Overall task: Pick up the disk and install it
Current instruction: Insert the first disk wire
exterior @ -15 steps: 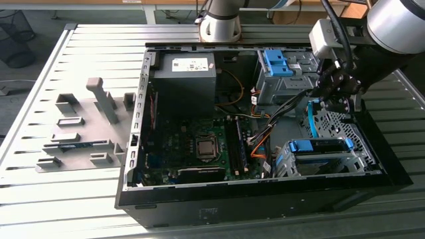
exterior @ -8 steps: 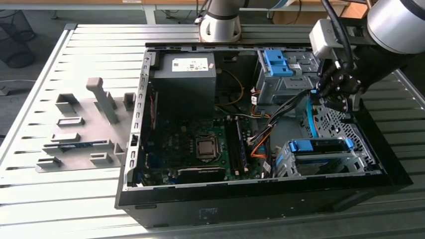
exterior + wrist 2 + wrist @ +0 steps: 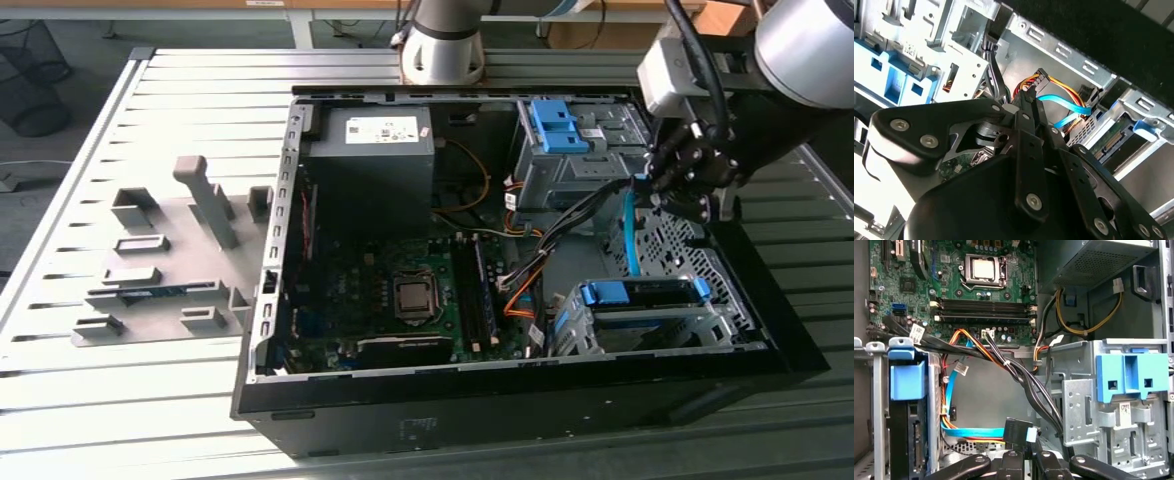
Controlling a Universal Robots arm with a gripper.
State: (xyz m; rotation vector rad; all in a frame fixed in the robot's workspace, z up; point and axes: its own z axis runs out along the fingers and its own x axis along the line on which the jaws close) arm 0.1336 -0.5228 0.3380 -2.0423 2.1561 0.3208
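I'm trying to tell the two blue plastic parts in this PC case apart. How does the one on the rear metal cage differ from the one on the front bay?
The rear cage's blue bracket stands upright as a blocky clip, while the front bay's blue handle lies as a short squarish tab. The bracket tops an empty-looking cage; the handle fronts a seated drive. The gripper hangs between them. Both are the same blue plastic.

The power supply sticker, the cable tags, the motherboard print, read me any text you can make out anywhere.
None can be read.
Power supply sticker: print too small.
White cable tag: marks blurred.
Motherboard lettering: too small.
Tag on the blue bracket's cage: blurred.
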